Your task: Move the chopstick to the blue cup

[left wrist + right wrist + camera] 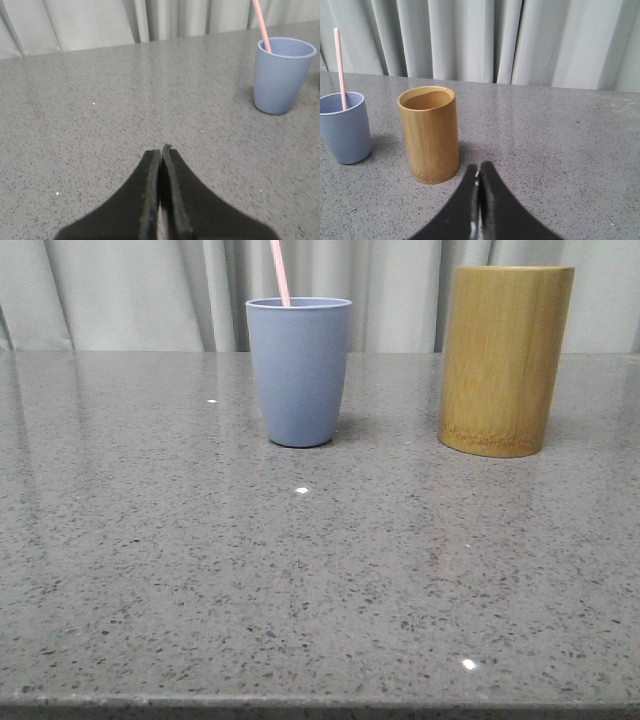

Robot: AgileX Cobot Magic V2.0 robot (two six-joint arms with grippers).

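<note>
grey speckled table (320, 580) runs out in front, carrying two containers: one blue cup (299, 370) and one bamboo cylinder (505, 360), standing apart. one pink chopstick (281, 272) stands tilted inside the cup, its top rising above the rim. left gripper (161, 152) is pressed closed on nothing, above bare table. right gripper (479, 169), likewise closed and empty, sits near the cylinder.

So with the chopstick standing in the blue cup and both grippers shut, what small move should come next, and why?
Probably none beyond holding both arms back. The chopstick already stands inside the blue cup, the bamboo cylinder looks empty, and the left gripper and right gripper are shut on nothing, clear of both containers.
</note>
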